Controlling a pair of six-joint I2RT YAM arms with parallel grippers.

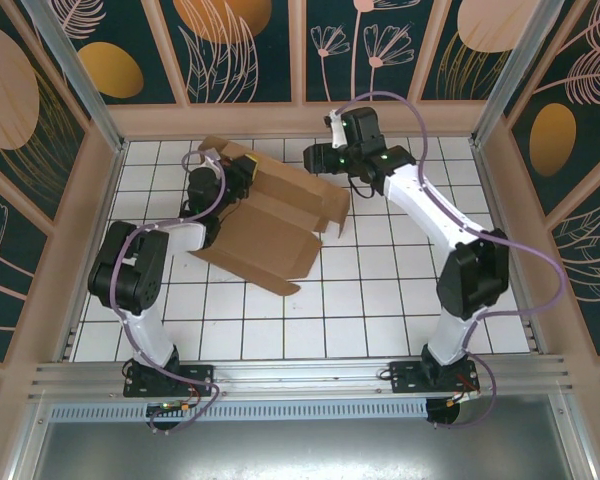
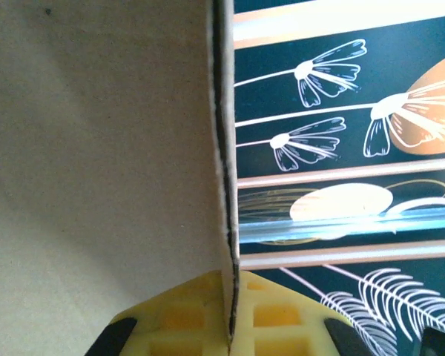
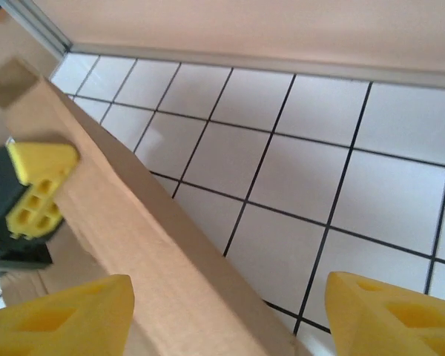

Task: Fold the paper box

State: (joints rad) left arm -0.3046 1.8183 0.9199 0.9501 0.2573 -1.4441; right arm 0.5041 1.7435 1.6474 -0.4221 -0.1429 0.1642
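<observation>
The left end effector (image 2: 230, 326) is clamped shut on the edge of a raised flap (image 2: 96, 148) of the plain brown cardboard paper box (image 1: 270, 220). Its yellow fingers (image 2: 182, 319) press the board from both sides. In the top view this grip sits at the box's 11 o'clock corner.

The right end effector (image 3: 228, 285) has its jaws apart and holds nothing. It hovers at the box's 1 o'clock end, with a long cardboard wall (image 3: 156, 245) running diagonally between its fingertips. Whether it touches the wall cannot be told.

The box rests on the white tiled worktop (image 1: 400, 300), toward 10 o'clock from the centre, between the two arms.

Progress assessment: the fold appears partly done. The far panels at 12 o'clock stand up from the tiles, while the broad panel at 6 o'clock lies open and flat. No closed rectangular shell is formed. Raising and locking the remaining walls and closing the lid are judged to be outstanding.
</observation>
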